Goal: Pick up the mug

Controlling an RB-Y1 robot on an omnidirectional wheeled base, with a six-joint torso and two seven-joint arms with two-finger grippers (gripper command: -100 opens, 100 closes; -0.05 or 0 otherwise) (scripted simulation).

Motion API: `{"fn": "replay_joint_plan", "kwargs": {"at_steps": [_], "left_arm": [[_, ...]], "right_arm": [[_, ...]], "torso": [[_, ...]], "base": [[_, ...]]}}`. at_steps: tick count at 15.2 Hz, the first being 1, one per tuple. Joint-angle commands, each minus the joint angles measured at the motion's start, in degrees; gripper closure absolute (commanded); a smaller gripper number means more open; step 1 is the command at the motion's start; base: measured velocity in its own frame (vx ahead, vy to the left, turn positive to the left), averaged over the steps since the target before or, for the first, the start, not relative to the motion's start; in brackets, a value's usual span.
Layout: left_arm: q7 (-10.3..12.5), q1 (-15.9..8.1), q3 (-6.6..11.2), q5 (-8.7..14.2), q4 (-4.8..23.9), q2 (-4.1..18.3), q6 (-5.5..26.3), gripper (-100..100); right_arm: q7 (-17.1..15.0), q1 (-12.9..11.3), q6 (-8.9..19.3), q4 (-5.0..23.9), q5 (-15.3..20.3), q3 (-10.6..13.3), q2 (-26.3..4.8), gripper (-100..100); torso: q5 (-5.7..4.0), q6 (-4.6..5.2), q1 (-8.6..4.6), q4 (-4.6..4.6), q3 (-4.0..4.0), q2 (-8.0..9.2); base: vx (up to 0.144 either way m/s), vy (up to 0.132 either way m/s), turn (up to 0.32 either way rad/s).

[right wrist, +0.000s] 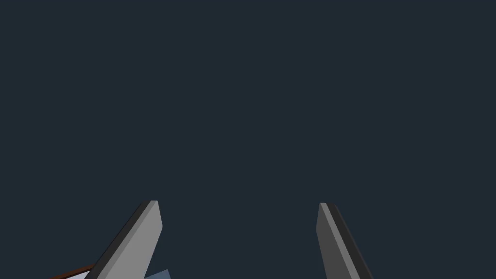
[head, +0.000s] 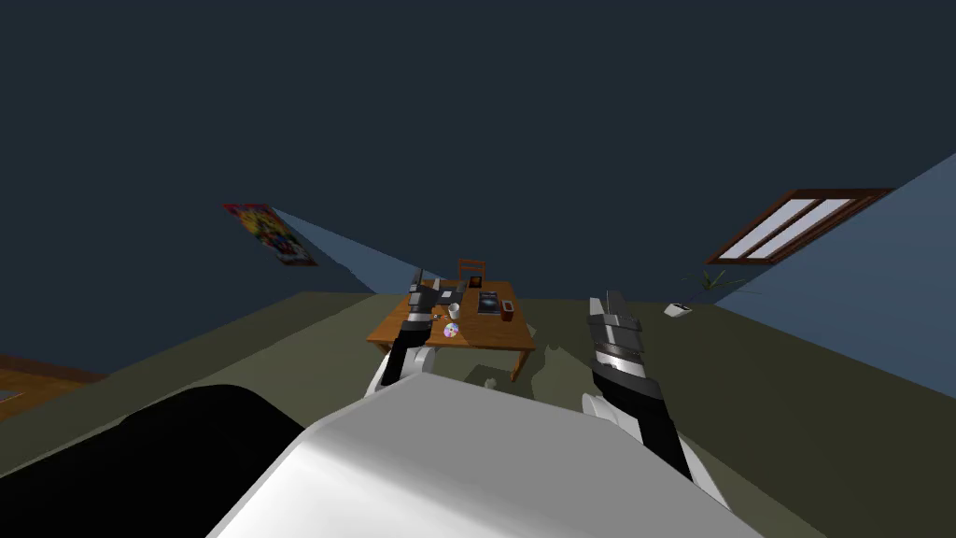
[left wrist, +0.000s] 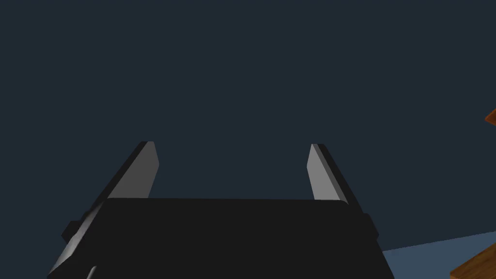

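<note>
A small white mug [head: 454,310] stands upright on a low wooden table [head: 403,329], near its middle. My left gripper [head: 427,280] hovers above the table's left part, just left of and beyond the mug, apart from it. In the left wrist view its fingers [left wrist: 145,167] stand wide apart with nothing between them, and a corner of the table [left wrist: 477,269] shows beside them. My right gripper [head: 604,301] is raised to the right of the table over the floor, open and empty, with its fingers [right wrist: 147,232] spread.
On the table lie a shiny disc [head: 452,329], a dark book [head: 487,302], a dark red box [head: 507,310] and a small frame [head: 475,280]. A wooden chair [head: 471,266] stands behind it. A plant [head: 711,280] and a white object [head: 679,309] sit at right.
</note>
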Motion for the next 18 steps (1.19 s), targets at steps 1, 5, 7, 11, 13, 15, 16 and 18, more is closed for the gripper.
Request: {"fn": "replay_joint_plan", "kwargs": {"at_steps": [1, 5, 7, 11, 13, 15, 16, 18], "left_arm": [[0.2, -0.2, 0.34, 0.2, 0.5, 2.4, 0.8, -100], [0.6, -0.5, 1.15, 0.6, 1.6, 5.9, 2.7, -100], [1.2, -1.1, 2.38, 1.2, 3.4, 9.0, 5.6, -100], [2.0, -1.9, 4.0, 2.0, 5.7, 12.1, 9.4, -100], [2.5, -2.4, 4.94, 2.4, 7.0, 13.5, 11.1, -100], [2.9, -2.9, 5.96, 2.9, 8.4, 14.8, 13.1, -100], [2.9, -2.9, 5.96, 2.9, 8.4, 14.8, 13.9, -100], [3.5, -3.4, 7.05, 3.5, 9.9, 16.0, 15.7, -100]], "right_arm": [[0.0, 0.0, 0.0, 0.0, 0.0, 0.0, 0.0, 0], [0.0, 0.0, 0.0, 0.0, 0.0, 0.0, 0.0, 0], [0.0, 0.0, 0.0, 0.0, 0.0, 0.0, 0.0, 0], [0.0, 0.0, 0.0, 0.0, 0.0, 0.0, 0.0, 0], [0.0, 0.0, 0.0, 0.0, 0.0, 0.0, 0.0, 0], [0.0, 0.0, 0.0, 0.0, 0.0, 0.0, 0.0, 0], [0.0, 0.0, 0.0, 0.0, 0.0, 0.0, 0.0, 0], [0.0, 0.0, 0.0, 0.0, 0.0, 0.0, 0.0, 0]], "torso": [[0.0, 0.0, 0.0, 0.0, 0.0, 0.0], [0.01, 0.02, 0.07, 0.0, 0.02, 0.03], [0.02, 0.02, 0.08, 0.0, 0.02, 0.03], [0.02, 0.01, 0.1, 0.01, 0.03, 0.06], [0.02, 0.02, 0.1, 0.01, 0.03, 0.05], [0.02, 0.02, 0.1, 0.01, 0.03, 0.05], [0.02, 0.03, 0.11, 0.01, 0.03, 0.06], [0.02, 0.0, 0.1, 0.01, 0.03, 0.05]], "base": [[-0.002, 0.0, -0.053], [-0.008, 0.009, -0.093], [-0.01, 0.012, -0.131], [-0.016, 0.015, -0.159], [-0.015, 0.016, -0.142], [-0.016, 0.014, -0.172], [-0.018, 0.018, -0.185], [-0.014, 0.013, -0.098]]}}
